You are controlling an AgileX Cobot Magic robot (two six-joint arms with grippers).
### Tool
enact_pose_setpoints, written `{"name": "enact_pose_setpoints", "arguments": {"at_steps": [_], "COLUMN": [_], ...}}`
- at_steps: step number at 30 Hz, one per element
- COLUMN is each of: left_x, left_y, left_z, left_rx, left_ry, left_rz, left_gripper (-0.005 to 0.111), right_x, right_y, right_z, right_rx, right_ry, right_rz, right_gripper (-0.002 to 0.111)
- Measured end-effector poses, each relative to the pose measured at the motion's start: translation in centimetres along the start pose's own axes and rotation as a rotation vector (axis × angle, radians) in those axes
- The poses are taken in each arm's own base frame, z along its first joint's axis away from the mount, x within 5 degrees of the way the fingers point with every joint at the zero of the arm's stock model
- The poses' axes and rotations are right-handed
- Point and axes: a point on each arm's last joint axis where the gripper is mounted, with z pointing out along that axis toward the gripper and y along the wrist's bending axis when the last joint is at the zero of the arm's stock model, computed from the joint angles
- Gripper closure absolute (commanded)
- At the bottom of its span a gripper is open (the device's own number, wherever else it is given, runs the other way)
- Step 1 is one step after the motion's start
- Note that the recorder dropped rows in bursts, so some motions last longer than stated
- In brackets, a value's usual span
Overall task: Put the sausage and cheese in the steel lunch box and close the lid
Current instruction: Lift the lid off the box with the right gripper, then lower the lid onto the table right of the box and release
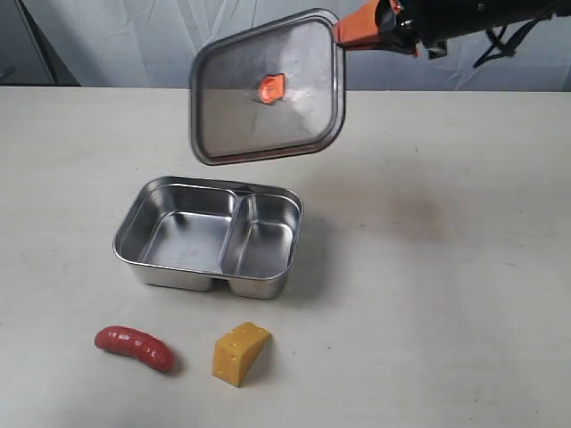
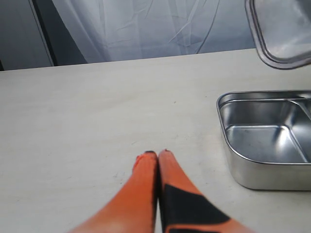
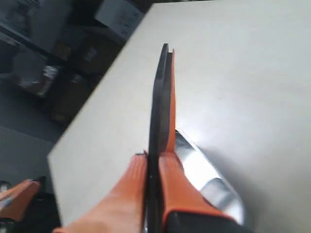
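**Nothing loaded yet; lid off and held in the air.**
We find the left gripper (image 2: 158, 154) clenched on nothing. The sausage (image 1: 134, 348) and cheese (image 1: 239, 352) lie on the table (image 1: 446, 267) near the box (image 1: 178, 276), outside it; both compartments are empty. The lid (image 1: 232, 107) hangs tilted above the box, pinched at one corner by the right gripper (image 1: 350, 28). Loading and closing remain.

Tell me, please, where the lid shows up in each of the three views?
Exterior view: the lid hangs tilted at top centre, its corner in the right pincer, above the steel lunch box.
Left wrist view: only one corner, at the picture's top right edge.
Right wrist view: edge-on, a dark strip up the middle.
Shared landmark: the steel lunch box, in the exterior and left wrist views.
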Motion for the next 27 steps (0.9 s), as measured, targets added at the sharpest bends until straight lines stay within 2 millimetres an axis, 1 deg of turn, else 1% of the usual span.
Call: {"name": "enact_pose_setpoints", "arguments": {"at_steps": [4,10,13,17,19,22,27], "left_x": [0.0,0.0,0.0,0.0,0.0,0.0,0.0], "left_y": [0.0,0.0,0.0,0.0,0.0,0.0,0.0], "left_z": [0.0,0.0,0.0,0.0,0.0,0.0,0.0], "left_rx": [0.0,0.0,0.0,0.0,0.0,0.0,0.0], "left_ry": [0.0,0.0,0.0,0.0,0.0,0.0,0.0], "left_rz": [0.0,0.0,0.0,0.0,0.0,0.0,0.0], "left_gripper": [0.106,0.106,0.106,0.106,0.106,0.106,0.106], "right_x": [-1.0,-2.5,-2.4,-1.7,-1.4,-1.0,0.0], "right_y": [0.5,2.3,2.3,1.5,1.2,1.4,2.9], "right_z": [-1.6,-4.2,-5.1,-5.8,-5.9,-5.3,-3.2], "right_rx": [0.198,0.389,0.483,0.609,0.661,0.722,0.749], "right_ry": [0.033,0.024,0.062,0.181,0.235,0.318,0.471], "right_rz": [-0.106,-0.219,-0.247,-0.296,-0.329,-0.407,-0.528], "right_gripper": [0.109,0.109,0.109,0.109,0.109,0.109,0.109]}}
